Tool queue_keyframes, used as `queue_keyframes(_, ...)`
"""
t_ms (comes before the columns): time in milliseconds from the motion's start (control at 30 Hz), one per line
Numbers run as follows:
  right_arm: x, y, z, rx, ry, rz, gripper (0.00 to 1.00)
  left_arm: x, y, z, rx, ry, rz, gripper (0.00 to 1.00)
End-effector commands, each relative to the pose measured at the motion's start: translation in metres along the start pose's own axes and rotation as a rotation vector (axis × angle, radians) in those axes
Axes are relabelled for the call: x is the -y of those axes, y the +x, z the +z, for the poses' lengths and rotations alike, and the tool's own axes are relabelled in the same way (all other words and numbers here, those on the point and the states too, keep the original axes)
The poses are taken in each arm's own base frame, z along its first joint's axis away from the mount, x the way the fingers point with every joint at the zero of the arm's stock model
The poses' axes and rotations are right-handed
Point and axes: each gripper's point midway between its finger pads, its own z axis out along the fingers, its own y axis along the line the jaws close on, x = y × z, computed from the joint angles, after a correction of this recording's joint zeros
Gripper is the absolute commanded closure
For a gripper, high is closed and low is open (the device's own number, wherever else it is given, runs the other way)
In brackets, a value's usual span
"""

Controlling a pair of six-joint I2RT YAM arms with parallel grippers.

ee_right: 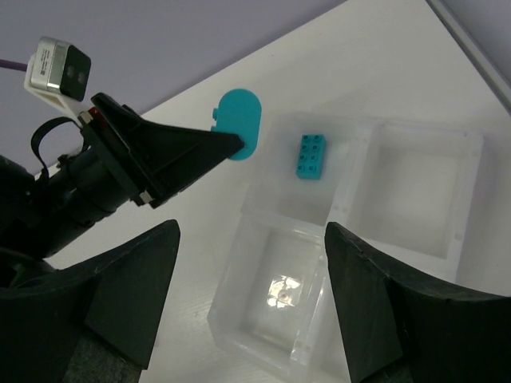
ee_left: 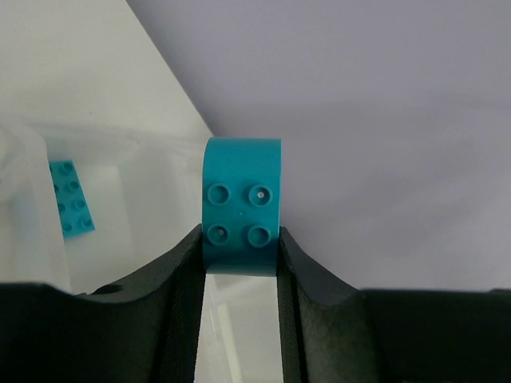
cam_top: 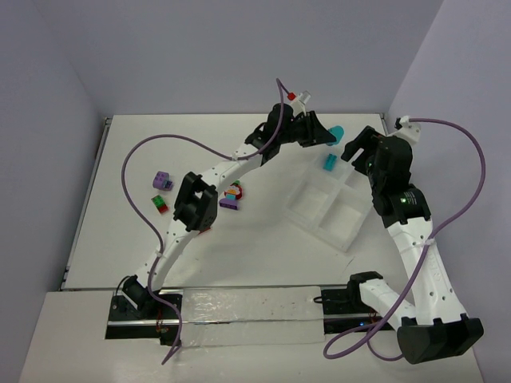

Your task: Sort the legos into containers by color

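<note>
**Desk:** Item one, left pincer?

**Operator:** I list the left pincer point(ee_left: 242, 249) as pinching a rounded teal lego point(ee_left: 242, 206). Both fingers press its sides, studs toward the wrist camera. In the overhead view the piece point(cam_top: 337, 130) sits upper centre. In the right wrist view it point(ee_right: 239, 124) hangs just off the tray's upper left corner.

**Desk:** Item two, right pincer?

**Operator:** The right pincer point(ee_right: 251, 295) is spread wide with nothing between its fingers. It hangs above the tray point(ee_right: 345, 187), right of centre in the overhead frame point(cam_top: 355, 149).

**Desk:** Tray contents?

**Operator:** One flat teal lego point(ee_right: 310, 156) lies in the upper left compartment of the right wrist view. I see it overhead too point(cam_top: 329, 162). The other three compartments that I see there hold no bricks.

**Desk:** Loose stock?

**Operator:** On the bench point(cam_top: 255, 247), left of centre overhead, well apart from the tray point(cam_top: 319, 230), I count:
- a purple lego point(cam_top: 163, 182)
- a red lego point(cam_top: 161, 205) just below it
- a small heap of mixed legos point(cam_top: 231, 195) by the left arm.
</note>
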Motion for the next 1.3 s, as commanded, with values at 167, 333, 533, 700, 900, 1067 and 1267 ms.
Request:
queue_keyframes(167, -0.002, -0.001, -0.008, 0.018, -0.032, 0.029, 0.21, -0.01, -0.006, 0.022, 0.116, 0.01, 0.05, 0.73)
queue_keyframes(333, -0.003, -0.005, -0.007, 0.026, -0.032, 0.015, 0.21, -0.014, -0.002, 0.025, 0.114, 0.016, 0.048, 0.38)
queue_keyframes(533, -0.006, -0.004, -0.007, 0.017, -0.045, 0.014, 0.21, -0.005, -0.002, 0.025, 0.111, 0.029, 0.062, 0.17)
queue_keyframes(700, -0.011, -0.003, -0.006, 0.0, -0.065, 0.013, 0.21, 0.03, -0.021, 0.01, 0.127, 0.059, 0.118, 0.17)
queue_keyframes(900, -0.019, -0.008, -0.007, -0.002, -0.092, 0.017, 0.21, 0.066, -0.048, -0.044, 0.136, -0.015, 0.243, 0.17)
queue_keyframes(1067, -0.035, -0.002, -0.008, -0.02, -0.186, 0.014, 0.21, 0.014, -0.077, -0.124, 0.133, -0.331, 0.21, 0.17)
queue_keyframes(1267, -0.092, 0.054, -0.001, -0.174, -0.298, -0.131, 0.2, -0.048, -0.103, -0.25, 0.22, -0.737, 0.199, 0.15)
